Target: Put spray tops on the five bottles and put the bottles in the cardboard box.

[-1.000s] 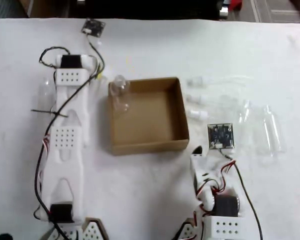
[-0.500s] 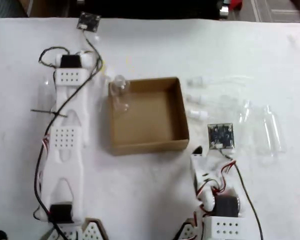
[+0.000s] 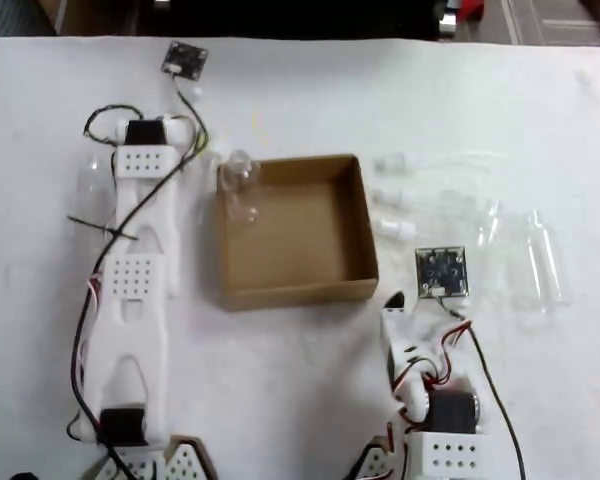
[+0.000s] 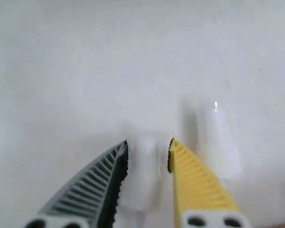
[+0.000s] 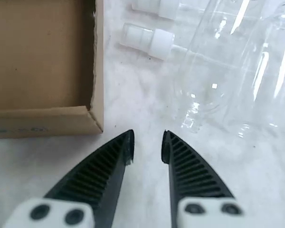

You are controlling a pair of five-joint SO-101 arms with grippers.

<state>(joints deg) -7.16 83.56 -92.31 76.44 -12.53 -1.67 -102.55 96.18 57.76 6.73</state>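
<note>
The right hand point(image 5: 147, 142) hangs slightly open over the tabletop point(image 5: 137, 102), between the cardboard box point(image 5: 42, 122) and clear bottles point(image 5: 213, 61). The left hand point(image 4: 148, 147) stands parted; a blurred white piece point(image 4: 141, 183) sits between its fingers.

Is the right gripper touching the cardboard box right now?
Apart. The right wrist view shows a strip of bare table between the open right gripper and the near corner of the cardboard box.

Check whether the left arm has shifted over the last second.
Yes, slightly. In the high view the left arm's far end has slid a little toward the cardboard box and the near table edge; the box stayed put.
</note>
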